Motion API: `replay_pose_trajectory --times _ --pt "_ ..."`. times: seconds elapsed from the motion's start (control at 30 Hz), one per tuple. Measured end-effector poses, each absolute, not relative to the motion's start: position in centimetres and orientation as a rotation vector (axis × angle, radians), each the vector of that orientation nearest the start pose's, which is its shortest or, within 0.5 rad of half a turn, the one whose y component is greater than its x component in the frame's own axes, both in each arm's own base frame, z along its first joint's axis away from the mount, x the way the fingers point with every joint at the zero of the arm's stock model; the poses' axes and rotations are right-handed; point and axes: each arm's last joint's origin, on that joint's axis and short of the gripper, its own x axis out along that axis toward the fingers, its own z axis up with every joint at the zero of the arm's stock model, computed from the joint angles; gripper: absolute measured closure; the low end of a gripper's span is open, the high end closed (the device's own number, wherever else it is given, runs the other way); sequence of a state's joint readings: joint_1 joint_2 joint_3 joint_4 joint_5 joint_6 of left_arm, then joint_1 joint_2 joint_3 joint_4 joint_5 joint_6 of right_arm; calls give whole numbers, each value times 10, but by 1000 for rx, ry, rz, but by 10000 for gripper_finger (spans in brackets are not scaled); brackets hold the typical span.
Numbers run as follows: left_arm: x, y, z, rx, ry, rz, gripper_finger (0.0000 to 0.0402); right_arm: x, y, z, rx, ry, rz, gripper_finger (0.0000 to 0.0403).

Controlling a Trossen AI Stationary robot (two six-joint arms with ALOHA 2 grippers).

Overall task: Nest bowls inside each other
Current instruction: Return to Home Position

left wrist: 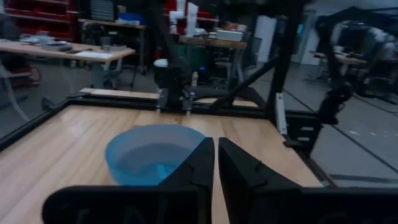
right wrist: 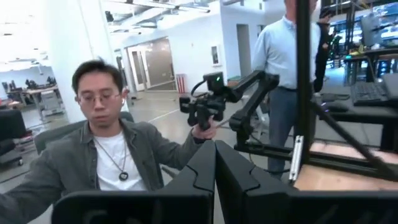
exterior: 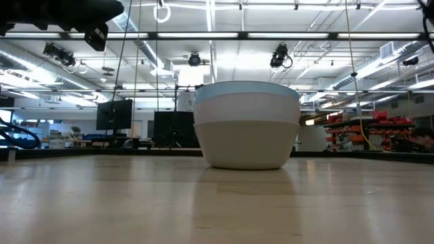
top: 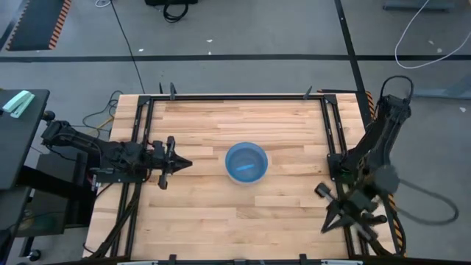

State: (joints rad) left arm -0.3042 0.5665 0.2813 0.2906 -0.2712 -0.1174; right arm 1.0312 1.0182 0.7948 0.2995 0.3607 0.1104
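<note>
A translucent blue bowl [top: 246, 163] stands upright in the middle of the table. In the low view the stack [exterior: 247, 125] shows a blue-rimmed bowl sitting inside a pale grey-green bowl [exterior: 245, 146], whose base rests on the wood. No salmon-orange bowl shows in any view. My left gripper [top: 186, 163] is shut and hovers level to the left of the blue bowl [left wrist: 152, 155], pointing at it, apart from it. My right gripper [top: 330, 221] is shut at the table's near right corner, pointing away from the bowls [right wrist: 215, 144].
Bare wooden table top [top: 221, 213] lies all around the bowls, bounded by a black metal frame [top: 235, 96]. Beyond the table, the right wrist view shows a seated person [right wrist: 112, 155] holding a control arm and another person standing [right wrist: 283, 56].
</note>
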Motion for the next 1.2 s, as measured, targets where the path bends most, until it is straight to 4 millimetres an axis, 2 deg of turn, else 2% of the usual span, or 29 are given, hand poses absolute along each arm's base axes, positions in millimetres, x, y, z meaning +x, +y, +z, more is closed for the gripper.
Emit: replay_pose_trajectory --times 0.1,0.17,0.37,0.6,0.8,1.03,1.2 --pt "140 -37 235 -120 -9 -69 376 116 168 351 184 -67 665 388" --pt "140 -37 235 -122 -5 -89 378 109 153 347 207 -94 662 388" --pt "140 -38 235 -149 -4 -101 373 94 126 291 337 -228 665 388" --pt "141 -39 232 -149 24 -101 365 81 109 260 384 -310 715 388" --pt "147 -43 225 -145 79 -118 375 76 100 234 395 -331 717 388" --pt "150 -43 228 -110 37 -95 374 71 90 218 358 -392 687 388" --pt "150 -30 235 -92 -29 -18 365 73 83 214 342 -414 652 388"
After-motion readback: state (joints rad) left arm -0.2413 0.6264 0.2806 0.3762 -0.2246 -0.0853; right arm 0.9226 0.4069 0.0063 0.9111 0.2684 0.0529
